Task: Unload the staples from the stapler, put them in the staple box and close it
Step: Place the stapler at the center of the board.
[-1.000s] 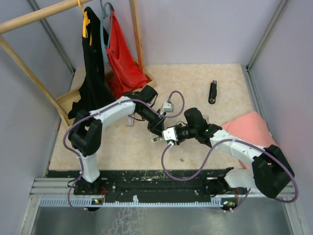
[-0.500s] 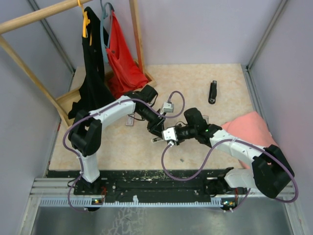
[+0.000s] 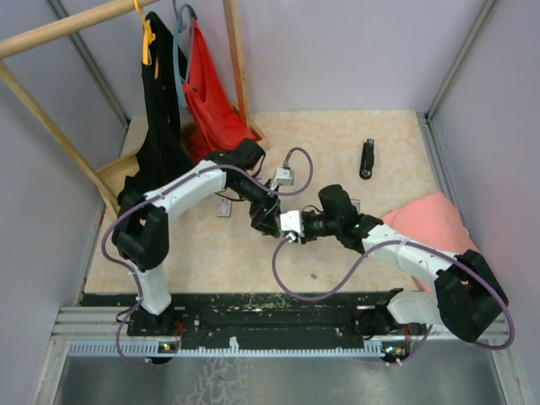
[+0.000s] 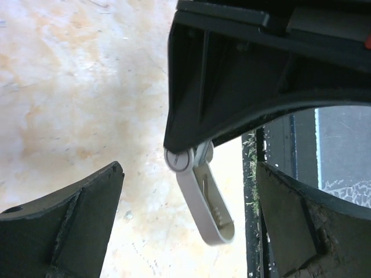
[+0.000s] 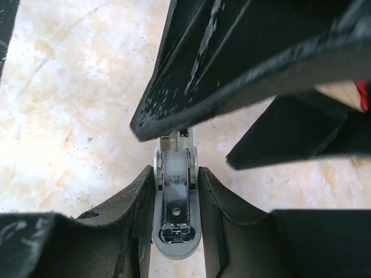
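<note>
Left end effector: jaws are spread wide and nothing is held. In the left wrist view its fingers are seen far apart on either side of a small light-grey hinged piece, with no contact made.

Right end effector: jaws are partly closed and clamped on that grey piece, the stapler. In the right wrist view the piece is seen pinched between the two fingers, both pads touching its sides. A dark metal channel runs down its middle and a small spring sits at its upper end. The piece is held above the desk, its free arm hanging down.

The two end effectors are met tip to tip over the middle of the desk, the left fingers just above the held piece.

A black object is found lying flat on the desk, well apart from both end effectors, beyond the right one towards the far edge. It is touched by nothing.

Staples cannot be made out in any view.

A second small silvery piece is noted on the desk, near the left end effector on its outer side. A pink cloth lies beside the right arm.
</note>
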You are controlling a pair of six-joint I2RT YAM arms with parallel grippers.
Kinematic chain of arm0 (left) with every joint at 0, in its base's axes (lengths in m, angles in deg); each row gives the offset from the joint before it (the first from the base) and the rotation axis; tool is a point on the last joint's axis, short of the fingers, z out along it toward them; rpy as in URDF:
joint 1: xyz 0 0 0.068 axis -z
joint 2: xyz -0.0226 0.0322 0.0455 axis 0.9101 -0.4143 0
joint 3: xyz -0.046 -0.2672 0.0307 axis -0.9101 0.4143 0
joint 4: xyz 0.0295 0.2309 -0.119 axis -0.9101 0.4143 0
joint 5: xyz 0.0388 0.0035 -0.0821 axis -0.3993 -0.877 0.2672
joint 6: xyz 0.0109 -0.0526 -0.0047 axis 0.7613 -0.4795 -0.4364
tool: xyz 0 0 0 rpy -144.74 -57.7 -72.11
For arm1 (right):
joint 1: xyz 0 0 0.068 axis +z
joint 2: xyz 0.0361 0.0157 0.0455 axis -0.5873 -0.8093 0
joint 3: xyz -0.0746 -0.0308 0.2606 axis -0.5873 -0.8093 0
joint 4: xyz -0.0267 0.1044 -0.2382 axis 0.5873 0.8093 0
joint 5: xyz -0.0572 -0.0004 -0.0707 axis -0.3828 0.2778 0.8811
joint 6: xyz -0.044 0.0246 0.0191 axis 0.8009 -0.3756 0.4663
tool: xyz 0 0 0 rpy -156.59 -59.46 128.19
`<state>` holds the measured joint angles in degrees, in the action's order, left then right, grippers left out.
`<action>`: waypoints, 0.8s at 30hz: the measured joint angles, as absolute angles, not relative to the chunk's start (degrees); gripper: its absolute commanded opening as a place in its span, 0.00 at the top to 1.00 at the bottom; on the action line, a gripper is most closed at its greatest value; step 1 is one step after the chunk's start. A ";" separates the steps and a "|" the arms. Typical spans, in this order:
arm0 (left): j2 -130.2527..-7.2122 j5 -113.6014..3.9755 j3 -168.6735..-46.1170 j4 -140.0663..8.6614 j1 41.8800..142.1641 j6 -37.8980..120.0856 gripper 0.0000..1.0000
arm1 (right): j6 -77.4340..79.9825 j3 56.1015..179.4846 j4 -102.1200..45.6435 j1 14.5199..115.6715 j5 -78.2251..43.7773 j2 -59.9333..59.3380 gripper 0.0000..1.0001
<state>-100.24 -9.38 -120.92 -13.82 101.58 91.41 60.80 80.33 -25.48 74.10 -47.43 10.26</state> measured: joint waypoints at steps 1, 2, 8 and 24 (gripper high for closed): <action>-99.61 -9.75 -120.92 -13.82 100.85 91.37 0.00 | 59.77 80.18 -26.37 74.10 -46.71 10.26 1.00; -98.95 -10.10 -120.92 -13.84 100.09 91.31 0.00 | 58.48 80.00 -27.34 74.05 -45.94 10.26 1.00; -92.13 -13.45 -120.74 -17.16 91.91 87.83 0.00 | 49.28 79.11 -34.22 72.83 -40.04 10.22 1.00; -63.69 -25.69 -97.33 -38.47 76.31 74.48 0.00 | 23.18 81.60 -48.58 67.58 -11.60 1.19 1.00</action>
<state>-63.69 -25.69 -97.33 -38.47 76.31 74.48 23.18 81.60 -48.58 67.58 -11.60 1.19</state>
